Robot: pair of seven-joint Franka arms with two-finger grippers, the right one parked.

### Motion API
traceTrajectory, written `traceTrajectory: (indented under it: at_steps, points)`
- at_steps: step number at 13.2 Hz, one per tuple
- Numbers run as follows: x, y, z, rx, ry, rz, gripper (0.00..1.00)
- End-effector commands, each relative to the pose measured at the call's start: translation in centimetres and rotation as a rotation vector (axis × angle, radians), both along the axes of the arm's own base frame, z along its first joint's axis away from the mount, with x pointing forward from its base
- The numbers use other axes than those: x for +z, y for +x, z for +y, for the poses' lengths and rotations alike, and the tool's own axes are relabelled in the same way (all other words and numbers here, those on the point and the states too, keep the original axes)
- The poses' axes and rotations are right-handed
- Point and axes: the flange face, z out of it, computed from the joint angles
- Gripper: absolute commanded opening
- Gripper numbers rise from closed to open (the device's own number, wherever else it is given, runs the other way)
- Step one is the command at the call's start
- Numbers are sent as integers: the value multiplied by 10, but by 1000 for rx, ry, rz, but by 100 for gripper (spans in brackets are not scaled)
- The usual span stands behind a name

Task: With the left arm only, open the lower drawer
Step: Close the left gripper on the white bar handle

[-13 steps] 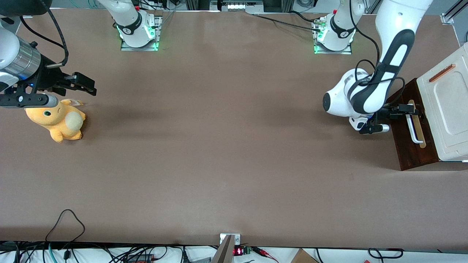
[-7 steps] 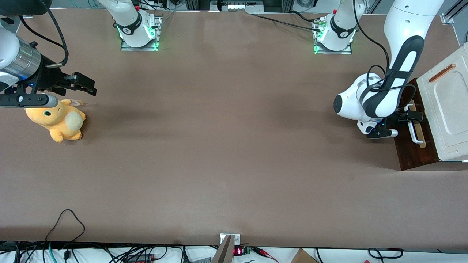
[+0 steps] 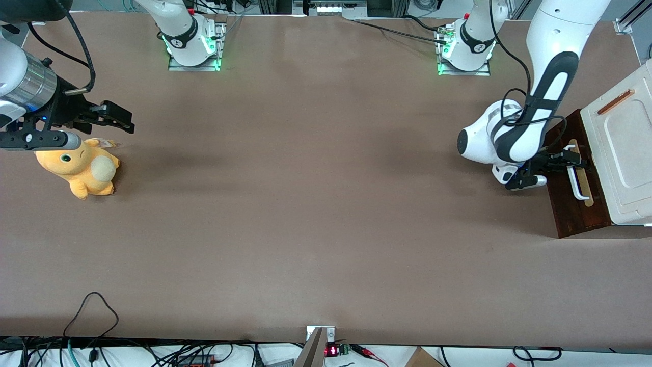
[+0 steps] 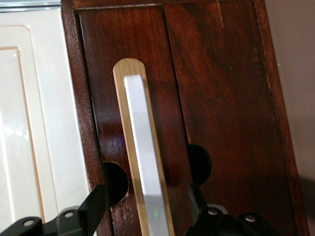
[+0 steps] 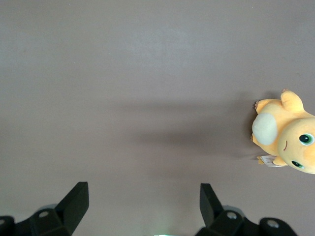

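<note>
At my end of the desk (image 3: 305,204), a cream-white panel (image 3: 624,148) sits just above the lower drawer (image 3: 570,204), while an orange plush toy (image 3: 81,171) lies well apart toward the parked arm's end. The drawer front faces the middle of the desk, and its long white handle (image 4: 145,162) runs along its length, toward and away from the front camera. My gripper (image 4: 147,211) is spread wide, one finger (image 4: 96,209) on each side of the handle, not clamped on it.

Tool (image 4: 147,216) finger bases and white bar handle (image 4: 145,162) end cut off by the frame edge.
</note>
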Motion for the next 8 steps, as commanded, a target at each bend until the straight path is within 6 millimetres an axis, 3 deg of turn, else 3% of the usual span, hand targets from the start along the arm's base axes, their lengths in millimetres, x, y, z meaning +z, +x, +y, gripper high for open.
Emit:
traceTrajectory:
  at_steps: [1,8]
  points:
    - [-7,-12,2,-52,54,-44,72]
    - [-17,-21,4,-52,54,-70,44]
